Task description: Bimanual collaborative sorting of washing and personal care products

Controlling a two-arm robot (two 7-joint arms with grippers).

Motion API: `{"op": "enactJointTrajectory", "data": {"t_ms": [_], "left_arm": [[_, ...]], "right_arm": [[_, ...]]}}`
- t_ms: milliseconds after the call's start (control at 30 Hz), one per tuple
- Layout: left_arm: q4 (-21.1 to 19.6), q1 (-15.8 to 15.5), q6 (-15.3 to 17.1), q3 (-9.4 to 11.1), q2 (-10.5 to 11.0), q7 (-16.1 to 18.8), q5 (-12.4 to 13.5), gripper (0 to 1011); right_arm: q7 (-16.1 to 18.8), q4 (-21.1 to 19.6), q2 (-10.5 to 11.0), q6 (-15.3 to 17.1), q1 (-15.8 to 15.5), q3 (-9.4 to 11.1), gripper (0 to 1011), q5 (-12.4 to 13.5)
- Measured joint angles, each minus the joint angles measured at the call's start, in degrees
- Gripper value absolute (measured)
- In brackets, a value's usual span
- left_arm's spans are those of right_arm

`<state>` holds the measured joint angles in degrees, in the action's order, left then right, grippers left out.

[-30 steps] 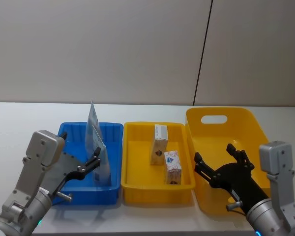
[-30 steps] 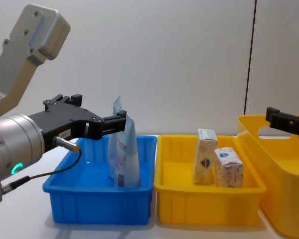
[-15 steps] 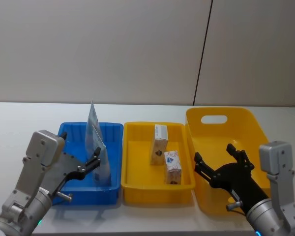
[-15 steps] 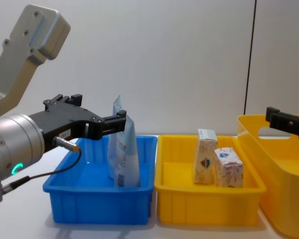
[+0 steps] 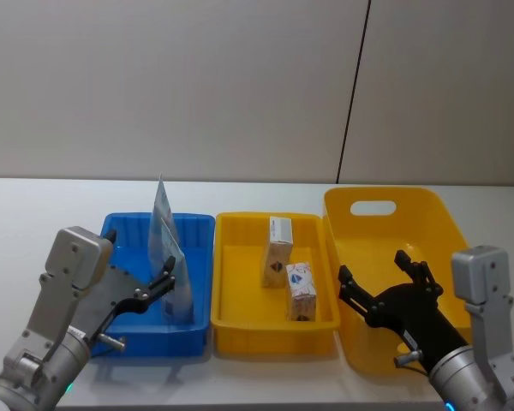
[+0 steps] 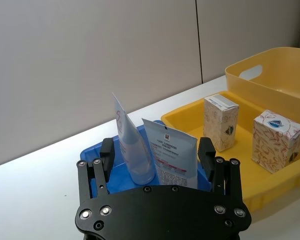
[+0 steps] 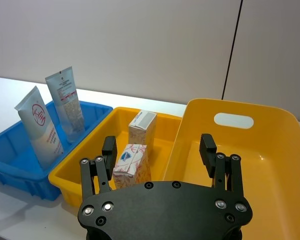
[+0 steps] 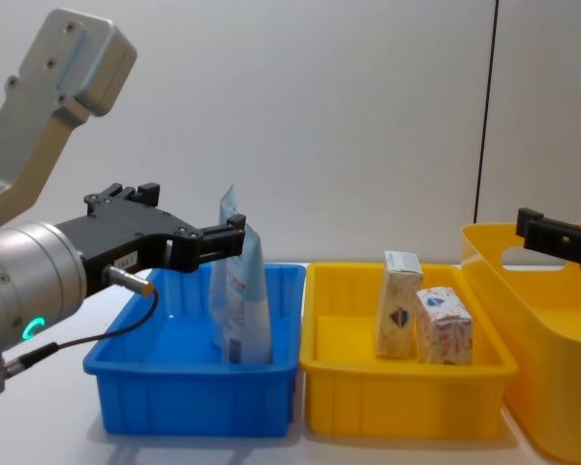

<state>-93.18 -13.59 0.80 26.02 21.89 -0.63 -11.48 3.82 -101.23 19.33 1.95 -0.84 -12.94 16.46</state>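
Note:
Two pale-blue pouches [image 5: 168, 253] stand upright in the blue bin [image 5: 127, 229]; the left wrist view shows them side by side, one pouch [image 6: 132, 150] and the other pouch [image 6: 171, 158]. Two cream cartons sit in the yellow tray [image 5: 240, 265]: one carton [image 5: 278, 251] upright, another carton [image 5: 301, 291] nearer me. My left gripper [image 5: 158, 287] hovers open at the blue bin's near side, its tips close to the pouches [image 8: 242, 302]. My right gripper [image 5: 373, 272] hangs open over the large yellow bin [image 5: 428, 224], holding nothing.
The three containers stand in a row on the white table [image 5: 34, 205], blue left, yellow tray middle, tall handled yellow bin right. A grey wall runs behind them. Bare table lies left of the blue bin.

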Motion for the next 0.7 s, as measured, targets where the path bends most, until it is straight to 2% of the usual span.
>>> {"op": "enactJointTrajectory", "data": {"t_ms": [700], "left_arm": [[0.0, 0.0, 0.0, 0.0, 0.0, 0.0, 0.0, 1001]], "right_arm": [[0.0, 0.0, 0.0, 0.0, 0.0, 0.0, 1003, 0.0]]}}
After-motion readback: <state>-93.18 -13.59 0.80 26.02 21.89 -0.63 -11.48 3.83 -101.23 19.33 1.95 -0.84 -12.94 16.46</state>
